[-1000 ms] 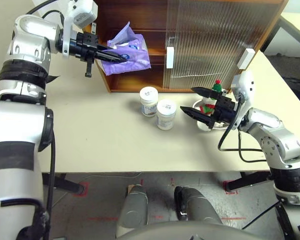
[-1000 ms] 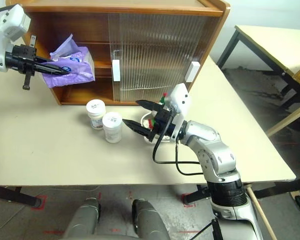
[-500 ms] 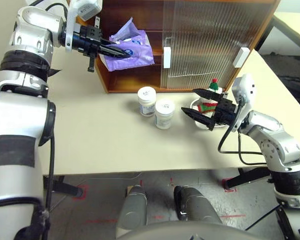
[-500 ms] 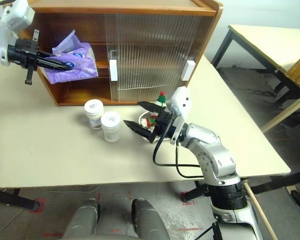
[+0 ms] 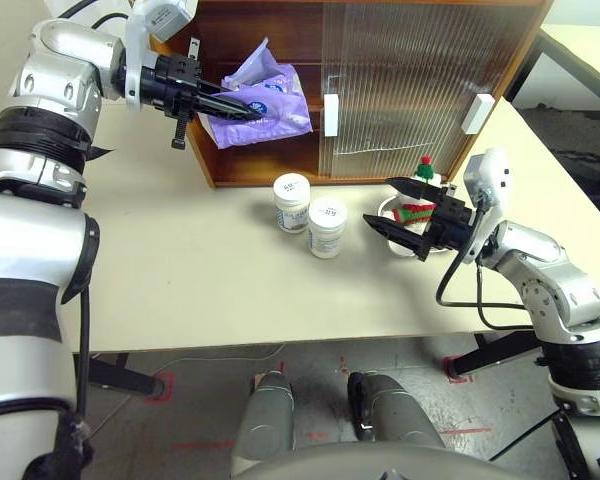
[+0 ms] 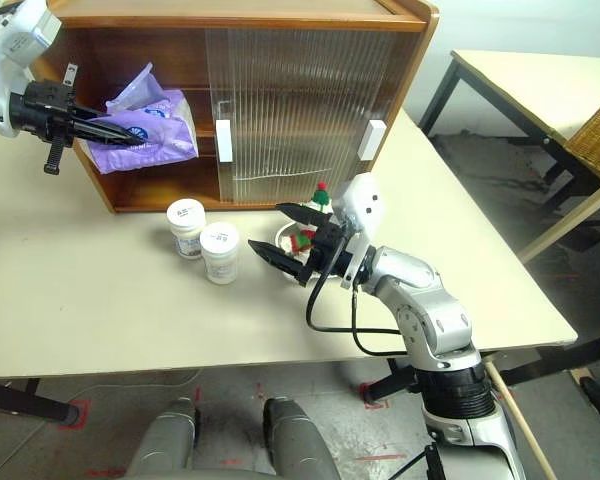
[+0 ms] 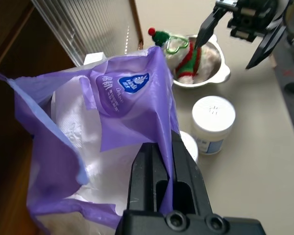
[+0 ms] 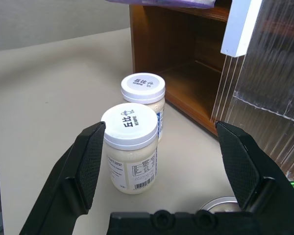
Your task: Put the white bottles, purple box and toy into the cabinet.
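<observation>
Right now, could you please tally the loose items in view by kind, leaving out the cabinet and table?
White bottles: 2
Purple box: 1
Toy: 1
Steel bowl: 1
Total: 5

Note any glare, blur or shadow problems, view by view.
Left eye view: even light, soft shadows beside the white bottles.
Right eye view: ribbed cabinet doors blur whatever is behind them.
Left wrist view: purple box sharp, left gripper dark.
Right wrist view: right gripper fingers slightly soft.
</observation>
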`<act>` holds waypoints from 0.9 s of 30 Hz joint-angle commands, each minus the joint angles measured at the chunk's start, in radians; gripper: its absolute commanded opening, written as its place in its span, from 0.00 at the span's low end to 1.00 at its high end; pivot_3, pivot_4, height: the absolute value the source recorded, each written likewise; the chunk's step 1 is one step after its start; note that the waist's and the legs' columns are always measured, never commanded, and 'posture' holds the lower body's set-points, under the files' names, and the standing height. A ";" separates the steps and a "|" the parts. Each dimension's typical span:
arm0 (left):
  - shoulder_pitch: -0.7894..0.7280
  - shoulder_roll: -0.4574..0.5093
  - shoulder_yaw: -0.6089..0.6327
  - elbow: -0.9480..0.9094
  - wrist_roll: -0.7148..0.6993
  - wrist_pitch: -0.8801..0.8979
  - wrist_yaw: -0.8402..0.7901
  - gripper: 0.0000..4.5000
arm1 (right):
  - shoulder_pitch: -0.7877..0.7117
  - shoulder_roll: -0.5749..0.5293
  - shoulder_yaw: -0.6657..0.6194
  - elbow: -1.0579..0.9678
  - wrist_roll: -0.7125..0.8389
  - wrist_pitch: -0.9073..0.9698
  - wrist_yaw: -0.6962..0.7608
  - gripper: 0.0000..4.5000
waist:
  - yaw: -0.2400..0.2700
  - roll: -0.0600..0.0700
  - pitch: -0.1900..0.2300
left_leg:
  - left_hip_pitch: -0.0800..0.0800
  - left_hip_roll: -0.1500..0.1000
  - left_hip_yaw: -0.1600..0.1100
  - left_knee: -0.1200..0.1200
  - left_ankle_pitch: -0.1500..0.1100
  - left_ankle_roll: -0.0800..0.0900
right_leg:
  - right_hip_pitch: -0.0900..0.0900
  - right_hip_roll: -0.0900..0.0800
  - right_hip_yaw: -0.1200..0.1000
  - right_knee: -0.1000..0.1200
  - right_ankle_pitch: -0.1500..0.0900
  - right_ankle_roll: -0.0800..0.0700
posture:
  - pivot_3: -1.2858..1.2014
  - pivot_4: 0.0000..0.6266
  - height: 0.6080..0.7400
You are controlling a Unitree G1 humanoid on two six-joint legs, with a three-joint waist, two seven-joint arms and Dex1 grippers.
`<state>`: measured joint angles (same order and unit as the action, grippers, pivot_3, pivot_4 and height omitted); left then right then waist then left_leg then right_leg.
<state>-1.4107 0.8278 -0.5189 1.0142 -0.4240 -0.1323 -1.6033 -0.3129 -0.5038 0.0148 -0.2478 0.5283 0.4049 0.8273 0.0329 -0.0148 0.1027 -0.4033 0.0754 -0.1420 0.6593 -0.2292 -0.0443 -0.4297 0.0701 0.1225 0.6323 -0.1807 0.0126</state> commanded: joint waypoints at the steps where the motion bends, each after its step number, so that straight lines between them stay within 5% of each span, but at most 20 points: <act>1: -0.015 -0.017 -0.010 -0.002 0.039 -0.090 -0.011 0.01 | -0.002 -0.008 -0.004 -0.021 -0.002 0.016 -0.006 1.00 | 0.001 0.000 0.000 | 0.000 0.000 0.000 0.000 0.000 0.000 | 0.000 0.000 0.001 0.000 0.000 0.000 | 0.53 0.17 1.00; 14: -0.082 -0.028 -0.019 -0.008 0.051 -0.126 -0.011 0.01 | -0.017 -0.002 0.001 -0.031 0.003 0.036 -0.021 1.00 | -0.002 0.001 0.000 | -0.005 0.000 0.003 0.001 -0.001 0.001 | -0.004 0.000 0.000 -0.002 0.001 0.002 | 0.53 0.16 1.00; 27: -0.113 -0.086 0.121 0.214 0.276 -0.249 0.020 0.01 | -0.012 0.006 0.002 -0.018 -0.005 0.023 -0.018 1.00 | -0.005 0.001 0.000 | -0.005 0.000 0.003 0.000 -0.001 0.002 | -0.005 0.001 0.000 -0.002 0.001 0.002 | 0.52 0.17 1.00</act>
<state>-1.5095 0.7472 -0.4299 1.2042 -0.1854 -0.3590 -1.5949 -0.3285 -0.4981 0.0160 -0.2653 0.5305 0.4334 0.8079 0.0280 -0.0137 0.1030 -0.4086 0.0752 -0.1395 0.6595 -0.2305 -0.0423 -0.4343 0.0701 0.1228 0.6299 -0.1800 0.0144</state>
